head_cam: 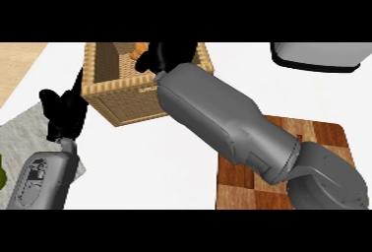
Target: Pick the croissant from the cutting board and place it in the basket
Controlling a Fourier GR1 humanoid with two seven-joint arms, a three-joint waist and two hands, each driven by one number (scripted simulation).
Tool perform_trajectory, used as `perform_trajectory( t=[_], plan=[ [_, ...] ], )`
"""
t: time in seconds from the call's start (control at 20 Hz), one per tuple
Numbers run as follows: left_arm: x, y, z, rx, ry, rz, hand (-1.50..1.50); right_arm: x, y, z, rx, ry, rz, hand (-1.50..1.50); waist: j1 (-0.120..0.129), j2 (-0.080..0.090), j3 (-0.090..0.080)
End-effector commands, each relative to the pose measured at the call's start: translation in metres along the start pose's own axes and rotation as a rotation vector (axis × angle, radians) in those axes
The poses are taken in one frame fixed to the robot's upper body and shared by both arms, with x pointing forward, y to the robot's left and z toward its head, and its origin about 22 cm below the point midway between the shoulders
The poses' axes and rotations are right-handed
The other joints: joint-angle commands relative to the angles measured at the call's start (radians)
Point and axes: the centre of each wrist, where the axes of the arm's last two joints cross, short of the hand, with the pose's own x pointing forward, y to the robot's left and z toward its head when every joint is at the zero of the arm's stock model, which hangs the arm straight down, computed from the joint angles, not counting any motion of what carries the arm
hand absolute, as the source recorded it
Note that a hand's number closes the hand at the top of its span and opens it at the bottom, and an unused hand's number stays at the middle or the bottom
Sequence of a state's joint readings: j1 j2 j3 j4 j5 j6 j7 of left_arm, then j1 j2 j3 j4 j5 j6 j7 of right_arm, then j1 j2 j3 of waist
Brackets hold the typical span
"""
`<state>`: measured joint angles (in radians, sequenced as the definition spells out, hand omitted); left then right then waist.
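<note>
Croissant (134, 50) shows only as a small orange-brown patch inside the wicker basket (116, 96), at the counter's far edge, just beside the right hand (163, 56). That hand hangs over the basket's opening; whether its fingers grip the pastry I cannot tell. The left hand (64, 115) rests near the counter's left edge, fingers straight and released. The wooden cutting board (320, 135) lies at the near right corner, under the right forearm.

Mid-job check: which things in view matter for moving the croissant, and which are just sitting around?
Part of the job:
basket
croissant, an orange bit showing inside the basket
cutting board
right hand, over the basket

Just lying about:
left hand, resting at the left
grey mat
grey appliance, top right
</note>
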<state>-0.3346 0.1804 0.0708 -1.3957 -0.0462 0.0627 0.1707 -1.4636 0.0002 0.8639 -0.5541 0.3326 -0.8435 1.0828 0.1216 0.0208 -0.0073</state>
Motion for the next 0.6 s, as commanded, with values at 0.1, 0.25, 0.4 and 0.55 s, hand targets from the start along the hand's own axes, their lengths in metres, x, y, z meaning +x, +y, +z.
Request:
perform_trajectory(
  t=[0.1,0.25,0.4,0.55],
  plan=[
    [-0.007,-0.002,0.003,-0.001,0.005,-0.003,0.0,0.0,0.004,-0.007,-0.071,-0.211,0.448,1.5,-0.01,-0.001,0.0],
    [-0.007,0.014,0.005,0.001,-0.002,-0.003,0.0,0.017,-0.006,-0.012,-0.09,-0.243,0.532,1.5,-0.005,0.0,0.001],
    [-0.001,0.016,0.007,0.009,0.003,0.002,0.0,-0.001,0.005,-0.01,-0.089,-0.274,0.568,1.5,-0.017,-0.002,0.003],
    [0.004,0.007,-0.007,0.018,-0.018,0.013,0.0,0.017,-0.003,-0.006,-0.084,-0.266,0.558,1.5,-0.022,0.004,0.003]
  ],
)
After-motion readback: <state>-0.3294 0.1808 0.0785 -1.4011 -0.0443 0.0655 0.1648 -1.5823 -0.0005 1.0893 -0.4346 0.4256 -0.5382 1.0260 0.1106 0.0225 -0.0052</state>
